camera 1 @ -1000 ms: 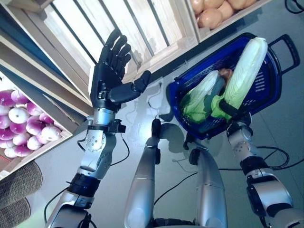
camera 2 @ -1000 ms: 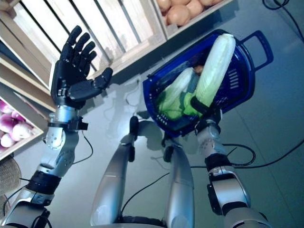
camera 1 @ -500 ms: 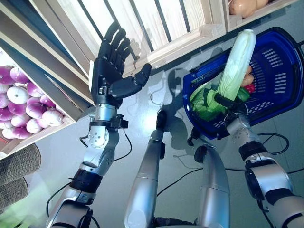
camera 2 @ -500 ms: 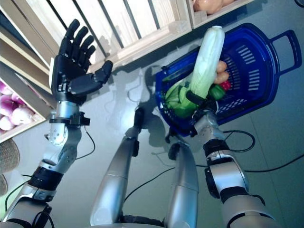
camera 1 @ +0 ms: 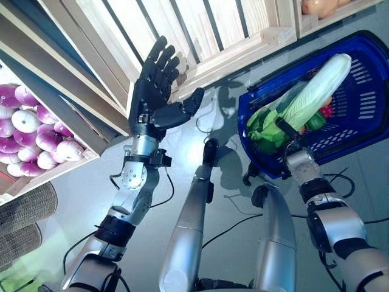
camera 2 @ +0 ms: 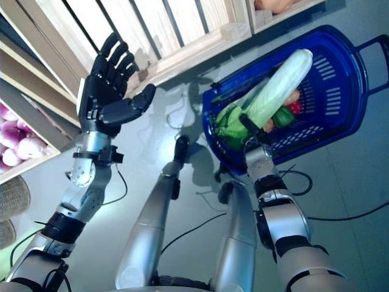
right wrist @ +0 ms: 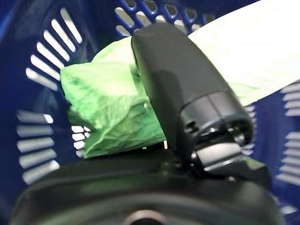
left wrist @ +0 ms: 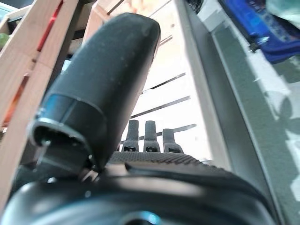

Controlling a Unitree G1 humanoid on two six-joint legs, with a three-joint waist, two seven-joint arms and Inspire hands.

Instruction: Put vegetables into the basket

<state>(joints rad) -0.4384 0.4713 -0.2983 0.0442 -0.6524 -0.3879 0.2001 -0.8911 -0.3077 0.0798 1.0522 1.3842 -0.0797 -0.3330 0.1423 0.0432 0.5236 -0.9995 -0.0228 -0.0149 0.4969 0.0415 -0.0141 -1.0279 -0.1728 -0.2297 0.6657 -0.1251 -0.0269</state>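
A blue plastic basket (camera 1: pixel 255 100) stands on the grey floor at the right. My right hand (camera 1: pixel 285 131) is over its near side, shut on a long pale-green Chinese cabbage (camera 1: pixel 319 85). The cabbage lies tilted across the basket, leafy end at my hand. In the right wrist view my thumb (right wrist: pixel 183 89) curls over the cabbage's green leaves (right wrist: pixel 112 103) inside the basket wall (right wrist: pixel 42 61). Small red (camera 2: pixel 295 108) and green (camera 2: pixel 282 117) vegetables lie under the cabbage. My left hand (camera 1: pixel 152 100) is raised before the wooden stand, open and empty; it also shows in the left wrist view (left wrist: pixel 103 75).
A wooden stand of slatted crates and shelves (camera 1: pixel 213 30) runs along the top and left. A woven brown thing (camera 1: pixel 24 213) lies at the lower left. Grey floor (camera 1: pixel 182 140) lies between the stand and the basket.
The cabbage was standing nearly upright in my right hand; it now leans lower across the basket. The view has shifted a little. My left hand stays raised and open.
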